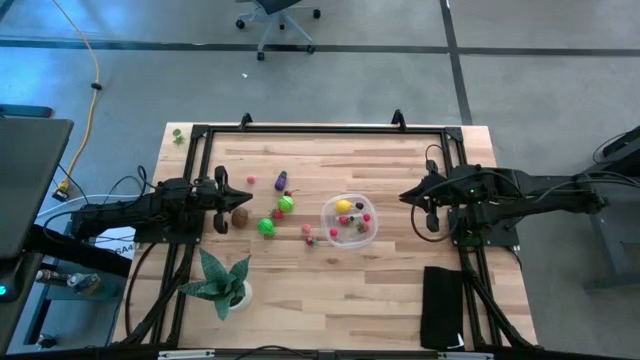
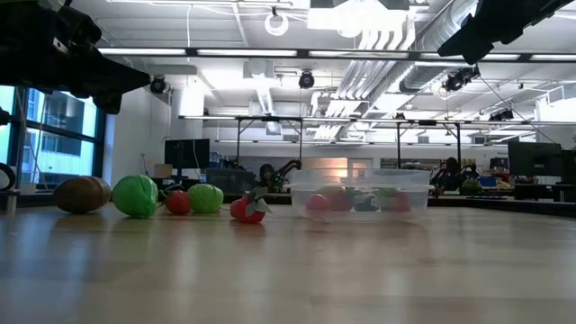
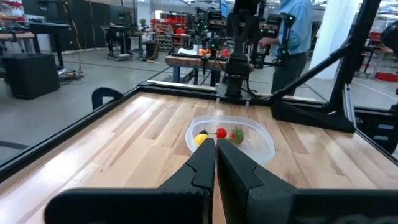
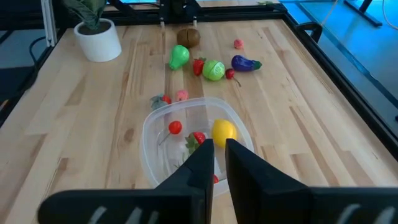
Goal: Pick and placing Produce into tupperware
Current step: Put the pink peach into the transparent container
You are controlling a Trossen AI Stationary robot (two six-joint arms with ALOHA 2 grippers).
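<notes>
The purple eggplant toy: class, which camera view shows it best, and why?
The right wrist view: the purple eggplant lies unobstructed, its shape and green cap clear. The high view shows it only as a tiny purple speck left of the tupperware. The low and left wrist views do not show it.

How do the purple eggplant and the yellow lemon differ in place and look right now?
The purple eggplant lies on the bare wooden table, outside the tupperware; the yellow lemon sits inside it. The eggplant is long and dark, with a green cap; the lemon is round and bright. The eggplant lies among loose produce; the lemon sits with small red pieces. Neither is held by a gripper.
</notes>
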